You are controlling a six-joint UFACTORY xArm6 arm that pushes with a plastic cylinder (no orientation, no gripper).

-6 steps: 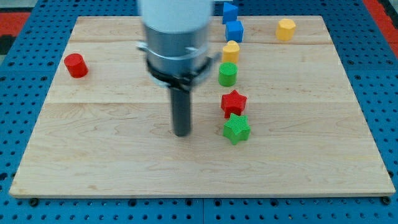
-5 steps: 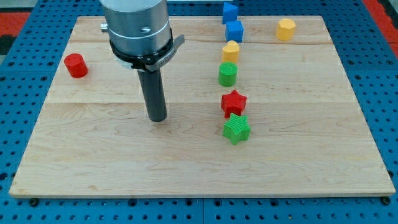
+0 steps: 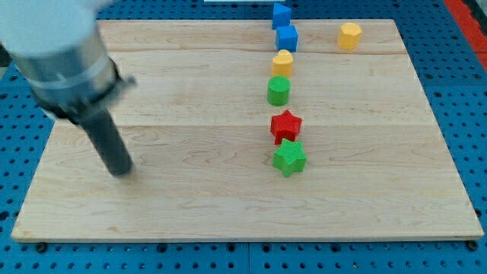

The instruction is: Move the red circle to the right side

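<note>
My tip (image 3: 120,170) sits at the frame's lower left, well apart from the red star (image 3: 286,125). I can't see the red circle. No claw shows, so I cannot tell its state.

**Wooden desk with a line of coloured blocks**

A pale wooden desk (image 3: 190,205) is seen lying on a blue pegboard surface (image 3: 472,114). A rough line of blocks is set right of centre, running from the view's top downward: a blue block (image 3: 281,14), a blue cube (image 3: 286,37), a yellow block (image 3: 282,62), a green cylinder (image 3: 278,90), a red star (image 3: 286,125) and a green star (image 3: 289,157), the two stars touching. A yellow hexagonal block (image 3: 350,36) is placed apart near the top right corner.
</note>
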